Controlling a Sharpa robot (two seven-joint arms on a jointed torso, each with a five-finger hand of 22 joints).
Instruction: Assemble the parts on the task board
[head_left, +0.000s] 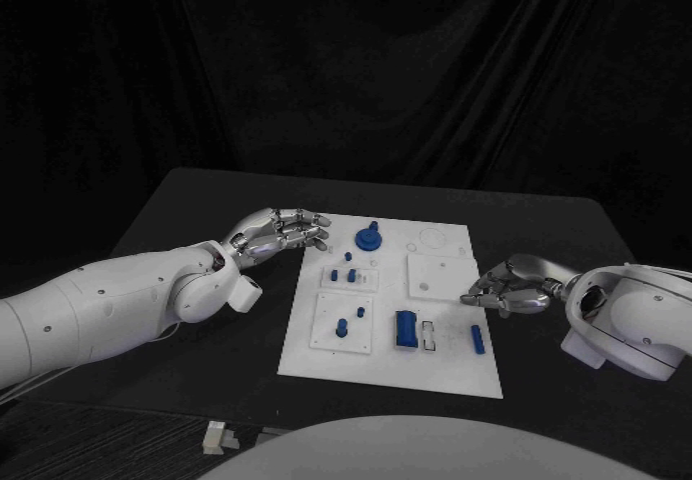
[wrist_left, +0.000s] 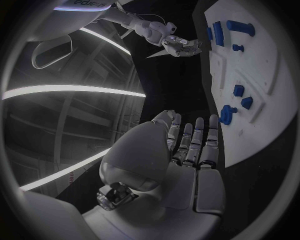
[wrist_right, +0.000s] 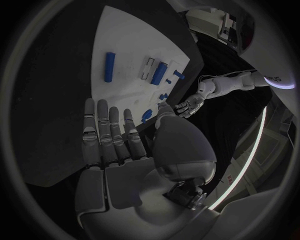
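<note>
Plainly, left hand (wrist_left: 181, 150) and right hand (wrist_right: 119, 145) empty, fingers spread, flanking task board (head_left: 447, 375).

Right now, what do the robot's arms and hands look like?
Both arms have smooth, rounded white shells dotted with small dark screw holes. The left arm is thick and tube-shaped; the right arm ends in a bulky white wrist. The left hand and right hand are shiny silver metal with many jointed fingers. A thin cable runs beneath the left arm.
</note>
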